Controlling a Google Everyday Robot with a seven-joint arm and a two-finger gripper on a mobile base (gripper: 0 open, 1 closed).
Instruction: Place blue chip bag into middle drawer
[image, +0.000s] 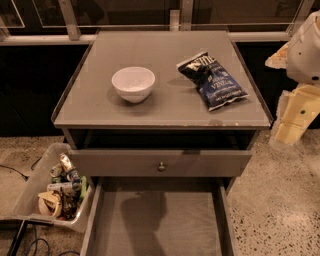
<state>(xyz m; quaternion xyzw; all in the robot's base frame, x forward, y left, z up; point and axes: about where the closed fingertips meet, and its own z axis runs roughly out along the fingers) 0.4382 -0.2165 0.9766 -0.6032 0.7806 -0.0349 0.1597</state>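
The blue chip bag (212, 80) lies flat on the right half of the grey cabinet top (165, 107), slanted with one end toward the back. The middle drawer (165, 227) is pulled out at the bottom of the view, and its flat floor is bare. My gripper (290, 122) shows as cream-coloured parts at the right edge, beside the cabinet's right front corner and below a white arm housing (306, 47). It is off to the right of the bag and touches nothing on the cabinet.
A white bowl (133, 83) stands on the left half of the cabinet top. A grey drawer front with a small round knob (161, 166) sits just above the open drawer. A clear bin of snacks and cans (57, 192) rests on the floor to the left.
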